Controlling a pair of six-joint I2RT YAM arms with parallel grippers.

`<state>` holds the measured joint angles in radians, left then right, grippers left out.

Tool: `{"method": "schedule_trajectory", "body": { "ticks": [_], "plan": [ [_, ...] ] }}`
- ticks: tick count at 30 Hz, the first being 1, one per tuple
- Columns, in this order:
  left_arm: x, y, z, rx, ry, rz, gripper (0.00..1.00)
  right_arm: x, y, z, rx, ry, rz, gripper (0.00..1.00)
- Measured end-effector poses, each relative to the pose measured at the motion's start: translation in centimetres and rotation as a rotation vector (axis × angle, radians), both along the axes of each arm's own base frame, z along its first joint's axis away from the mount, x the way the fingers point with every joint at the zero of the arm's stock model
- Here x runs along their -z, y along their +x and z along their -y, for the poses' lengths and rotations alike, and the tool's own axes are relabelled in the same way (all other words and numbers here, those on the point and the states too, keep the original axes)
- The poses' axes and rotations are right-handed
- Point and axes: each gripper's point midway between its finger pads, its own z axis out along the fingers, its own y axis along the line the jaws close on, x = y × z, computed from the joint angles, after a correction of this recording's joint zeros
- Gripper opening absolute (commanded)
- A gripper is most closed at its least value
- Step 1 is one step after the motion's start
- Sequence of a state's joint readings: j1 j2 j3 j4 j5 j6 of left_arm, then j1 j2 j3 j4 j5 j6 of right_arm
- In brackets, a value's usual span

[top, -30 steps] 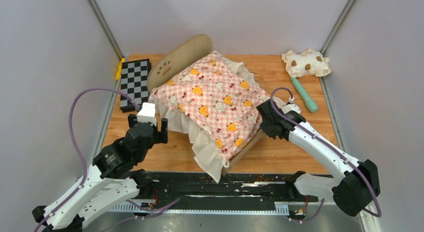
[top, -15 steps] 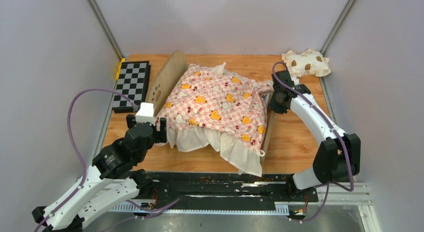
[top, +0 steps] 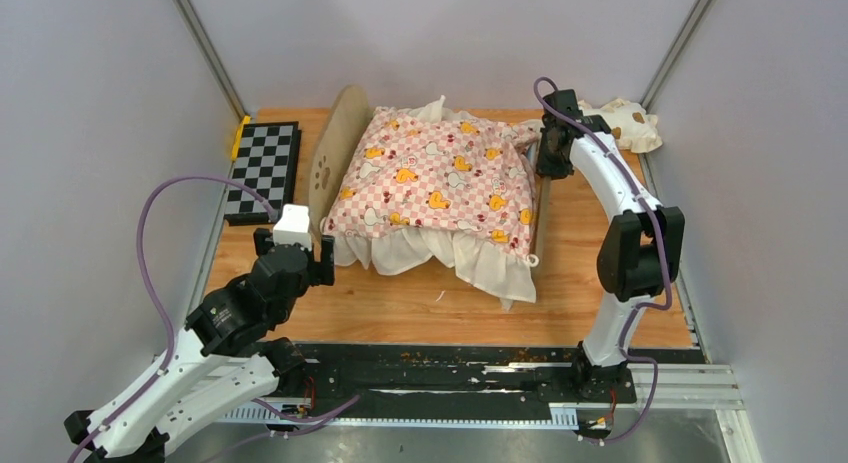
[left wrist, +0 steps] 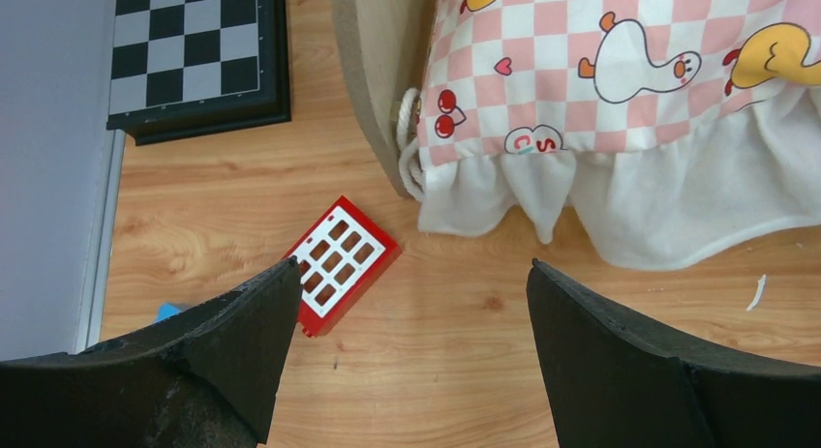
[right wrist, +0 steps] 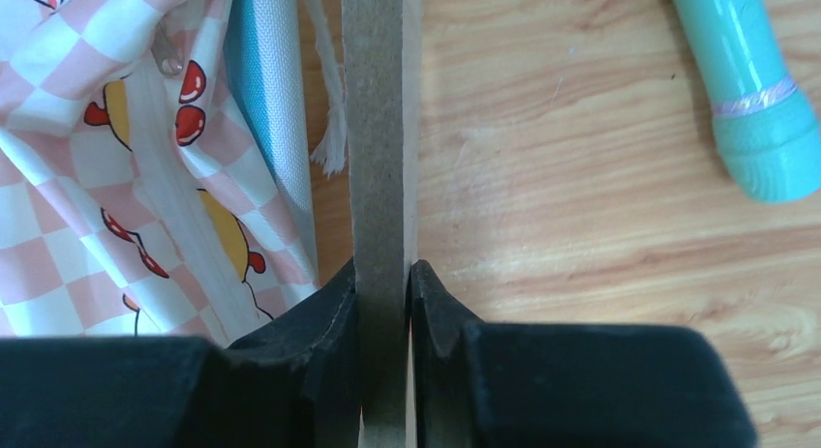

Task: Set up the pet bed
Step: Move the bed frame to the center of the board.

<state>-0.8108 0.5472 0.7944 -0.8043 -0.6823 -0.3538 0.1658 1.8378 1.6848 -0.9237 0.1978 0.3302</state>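
Observation:
The pet bed (top: 335, 153) stands across the middle of the table, its rounded headboard (left wrist: 373, 71) with the paw-print cutout at the left. A pink checkered ruffled cushion (top: 435, 183) covers it. My right gripper (top: 548, 168) is at the bed's right end, shut on the thin wooden end board (right wrist: 376, 129), with its fingers either side of the board's top edge (right wrist: 384, 274). Blue-and-white fabric (right wrist: 266, 100) shows just inside that board. My left gripper (left wrist: 411, 274) hangs open above bare wood near the headboard's front corner, holding nothing.
A red window-like plastic piece (left wrist: 339, 264) lies on the table under my left finger. A checkerboard (top: 262, 168) sits at the back left. The spotted pillow (top: 625, 121) is at the back right. A teal tube (right wrist: 750, 90) lies right of the end board.
My right gripper has swung the bed's foot end toward the back right, turning the bed and cushion square to the table. The left arm has not moved.

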Motion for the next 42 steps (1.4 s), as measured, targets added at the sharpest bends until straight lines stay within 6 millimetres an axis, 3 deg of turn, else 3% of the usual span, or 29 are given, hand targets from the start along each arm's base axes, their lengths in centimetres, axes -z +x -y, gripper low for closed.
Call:
{"method": "schedule_trajectory", "body": {
  "ticks": [6,10,19,23,26,28,30,36,39,42],
  "plan": [
    [0.1,0.1,0.1,0.0,0.006,-0.005,0.93,0.5,2.7,1.3,-0.032,-0.04,-0.004,0.08],
    [0.1,0.1,0.1,0.0,0.006,-0.005,0.93,0.6,3.1,1.9,-0.06,-0.068,-0.004,0.0],
    [-0.4,0.7,-0.1,-0.017,0.048,0.008,0.99,0.0,4.6,2.3,-0.146,-0.129,0.064,0.0],
    [-3.0,2.9,0.9,-0.042,0.097,0.016,1.0,0.0,4.8,2.4,-0.181,-0.132,0.088,0.03],
    [-5.2,6.0,1.4,-0.093,0.084,0.01,1.0,-0.1,5.0,2.4,-0.199,-0.131,0.099,0.07],
    [-5.6,8.9,1.0,-0.14,0.064,-0.016,1.0,-0.2,5.2,2.6,-0.211,-0.135,0.106,0.09],
    [-5.0,10.8,0.6,-0.167,0.069,-0.049,1.0,-0.3,5.4,2.7,-0.224,-0.138,0.114,0.13],
    [-2.1,14.4,0.7,-0.16,0.077,-0.157,0.92,-0.8,5.8,2.6,-0.302,-0.138,0.128,0.45],
    [-1.0,15.6,1.2,-0.14,0.057,-0.189,0.83,-3.1,6.9,2.0,-0.343,-0.133,0.199,0.67],
    [-0.1,16.0,1.8,-0.112,0.039,-0.216,0.77,-6.3,7.1,1.6,-0.355,-0.133,0.276,0.71]
  ]
}}
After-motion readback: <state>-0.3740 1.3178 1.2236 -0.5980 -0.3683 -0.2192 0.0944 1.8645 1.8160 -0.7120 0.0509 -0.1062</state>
